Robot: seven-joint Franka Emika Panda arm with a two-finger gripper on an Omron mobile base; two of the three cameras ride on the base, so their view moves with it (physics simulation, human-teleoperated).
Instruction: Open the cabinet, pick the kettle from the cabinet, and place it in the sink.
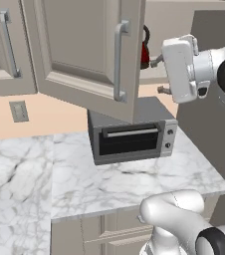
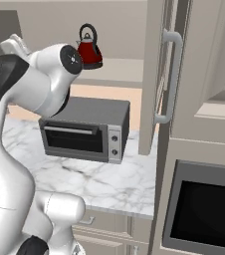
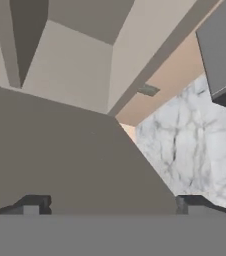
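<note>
Now the red kettle stands on the shelf of the open cabinet, at the upper middle of the right base view, above the grey toaster oven on the marble desk. In the left base view the jaws are spread wide and empty, just right of the kettle, not touching it.
</note>
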